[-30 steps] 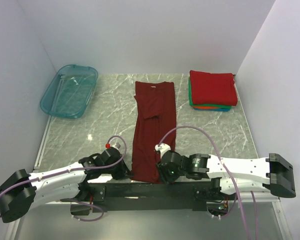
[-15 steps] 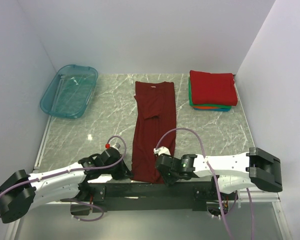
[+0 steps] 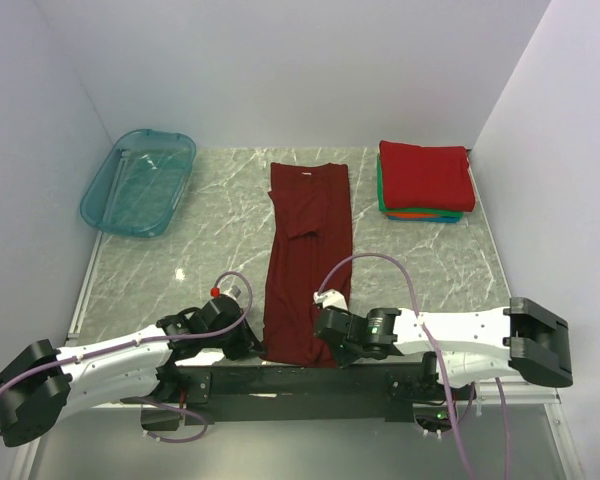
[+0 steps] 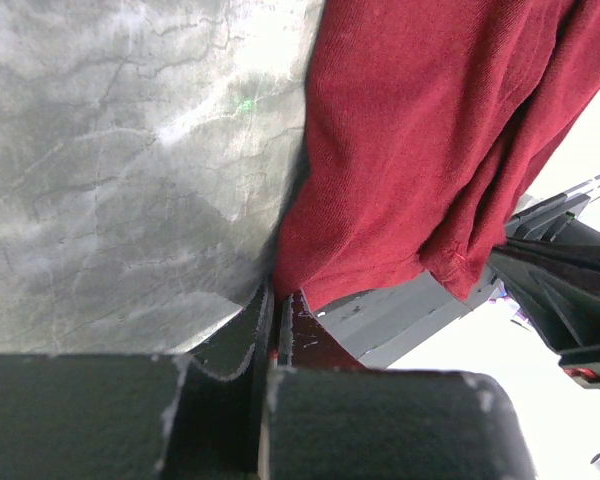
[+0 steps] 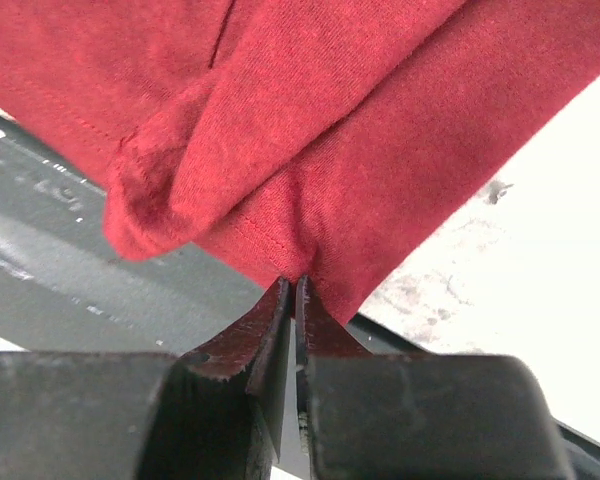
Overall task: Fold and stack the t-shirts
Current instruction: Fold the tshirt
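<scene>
a grey marble table [image 3: 210, 240], walled on three sides, carries a fold-and-stack job that appears well along. the maroon shirt [image 3: 305, 260] lies down the table's middle as a long narrow strip, sleeves and sides already turned in, collar toward the far wall and hem at the near edge beside the black bar [image 3: 300, 380] that holds the arms. a stack of folded shirts [image 3: 425, 178] sits at the far right corner, a red one on top with green, orange and blue edges showing beneath; those look done. the teal tub [image 3: 138, 180] at the far left shows no cloth inside.

what seems left is to fold the maroon strip across its length and carry it to the stack. the left gripper [image 4: 277, 300] has its jaws pinched together on the hem's left corner, and the right gripper [image 5: 293, 290] has its jaws clamped on the hem's right side, where the cloth bunches into a small roll.

bare marble runs along both sides of the strip, and the path from hem to collar is unobstructed; tub and stack stand well apart from it. the right wall sits near the stack, so room there is tighter. a small white label [image 3: 304, 171] marks the collar.
</scene>
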### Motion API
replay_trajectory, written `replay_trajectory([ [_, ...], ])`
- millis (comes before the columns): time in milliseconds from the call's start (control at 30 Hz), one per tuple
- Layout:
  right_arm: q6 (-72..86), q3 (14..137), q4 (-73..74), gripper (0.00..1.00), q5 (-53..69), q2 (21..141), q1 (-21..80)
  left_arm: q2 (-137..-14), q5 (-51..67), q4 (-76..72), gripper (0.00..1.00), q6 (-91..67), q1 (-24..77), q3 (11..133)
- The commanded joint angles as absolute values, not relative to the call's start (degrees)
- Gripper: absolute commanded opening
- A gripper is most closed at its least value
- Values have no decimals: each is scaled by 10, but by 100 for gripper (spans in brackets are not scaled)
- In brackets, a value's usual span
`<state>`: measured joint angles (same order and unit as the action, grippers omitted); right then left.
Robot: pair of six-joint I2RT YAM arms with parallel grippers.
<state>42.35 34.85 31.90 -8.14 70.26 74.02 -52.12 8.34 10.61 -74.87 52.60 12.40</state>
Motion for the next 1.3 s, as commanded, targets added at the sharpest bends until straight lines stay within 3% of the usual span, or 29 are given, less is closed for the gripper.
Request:
replay_trajectory([
  [0, 442, 342, 334, 11, -83, 669, 742, -529, 71, 138, 0, -751, 529, 110],
  [100, 449, 337, 339, 9, -83, 663, 742, -528, 70, 139, 0, -751, 529, 110],
  [167, 453, 335, 348, 0, -91, 665, 742, -526, 69, 141, 0, -752, 529, 110],
  [600, 504, 294, 393, 1, -72, 611, 743, -508, 64, 161, 0, -759, 529, 107],
  [633, 504, 289, 386, 3, -66, 606, 743, -509, 64, 163, 0, -759, 529, 107],
  [667, 500, 287, 380, 14, -57, 599, 744, -511, 65, 163, 0, -757, 529, 108],
  [767, 486, 287, 356, 33, -29, 581, 744, -512, 67, 162, 0, -753, 528, 112],
  [867, 486, 290, 352, 41, -36, 544, 744, -513, 70, 162, 0, -751, 528, 113],
  [1067, 563, 309, 432, 54, -141, 500, 733, -512, 70, 162, 0, -751, 529, 116],
  [1267, 587, 305, 417, 57, -131, 525, 729, -517, 68, 169, 0, -745, 529, 122],
])
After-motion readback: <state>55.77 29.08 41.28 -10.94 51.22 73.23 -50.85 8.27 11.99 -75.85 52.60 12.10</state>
